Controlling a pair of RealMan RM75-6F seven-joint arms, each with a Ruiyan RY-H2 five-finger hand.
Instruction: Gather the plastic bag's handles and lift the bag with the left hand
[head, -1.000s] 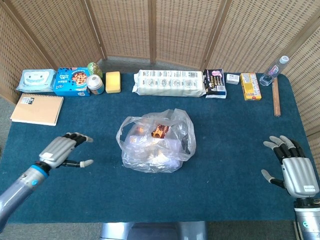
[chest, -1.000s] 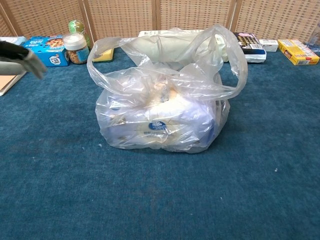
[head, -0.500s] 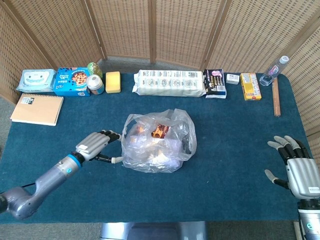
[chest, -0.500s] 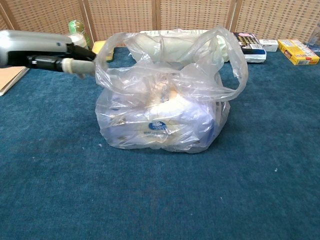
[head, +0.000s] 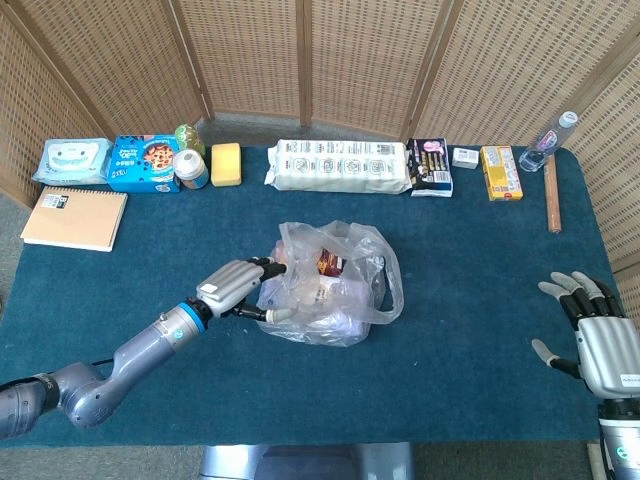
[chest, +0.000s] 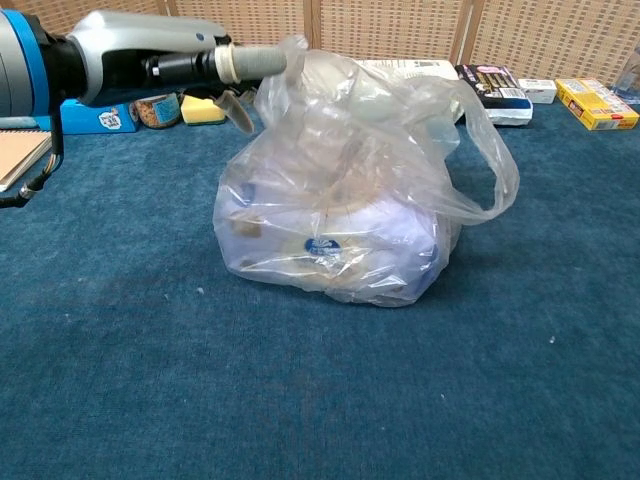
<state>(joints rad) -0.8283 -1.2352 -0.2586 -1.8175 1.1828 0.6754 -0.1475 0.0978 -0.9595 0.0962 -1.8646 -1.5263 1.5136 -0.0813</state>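
Observation:
A clear plastic bag (head: 330, 290) (chest: 340, 220) full of packaged goods sits at the middle of the blue table (head: 470, 280). My left hand (head: 240, 285) (chest: 190, 65) reaches in from the left, fingers (chest: 262, 62) stretched out against the bag's left handle at its top and pushing it toward the centre. The thumb (chest: 240, 110) hangs apart below, so nothing is clasped. The right handle (chest: 490, 150) (head: 392, 290) droops as a free loop on the bag's right side. My right hand (head: 595, 335) rests open near the table's right edge, far from the bag.
Along the back edge stand a wipes pack (head: 73, 158), a cookie box (head: 143, 163), a jar (head: 190, 168), a yellow sponge (head: 226, 164), a long white pack (head: 340, 165), a yellow box (head: 500, 172) and a bottle (head: 550, 140). A notebook (head: 75, 218) lies at the left.
My left hand has travelled right from the open table to the bag, pushing the left handle over the bag's top. The bag has shifted slightly right. The right hand barely moved.

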